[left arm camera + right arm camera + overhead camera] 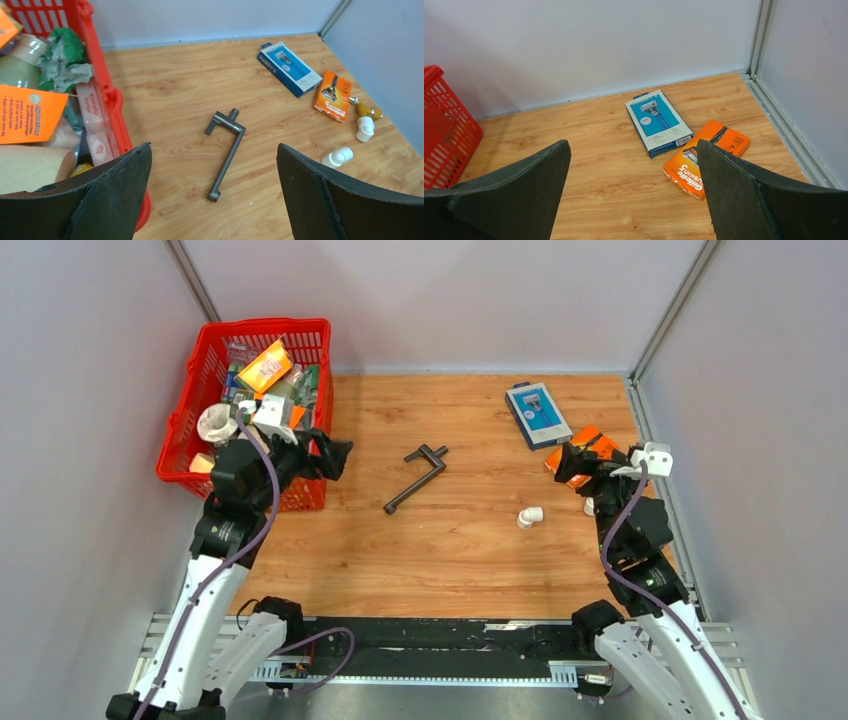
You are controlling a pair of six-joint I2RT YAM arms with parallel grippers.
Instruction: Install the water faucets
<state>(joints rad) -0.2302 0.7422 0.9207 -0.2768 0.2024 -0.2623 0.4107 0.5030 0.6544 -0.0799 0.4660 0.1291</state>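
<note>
Desk (450, 560): wooden top, with both arms mounted at the near edge.

Elbow (529, 516): white, lying on the desk right of centre and nearer the near edge than the faucet. It is well apart from the faucet and touches nothing.

Faucet (415, 478): a dark rod lying flat near the desk centre. It runs diagonally, with the forked branch at its far end. Neither gripper is touching it.

Left gripper (335, 457): at the left side, just beside the right wall of the basket. Its jaws are spread wide with nothing between them.

Right gripper (572, 466): near the right edge. Its jaws are spread wide and hold nothing. In the top view it overlaps the near part of the orange box.

Bottle (367, 110): small and amber with a white cap, lying near the right edge just beside the orange box (332, 95).

Blue box (537, 414): lying flat toward the far right corner, just beyond the orange box.

Basket (265, 325): red, in the far left corner, filled with mixed packets.
</note>
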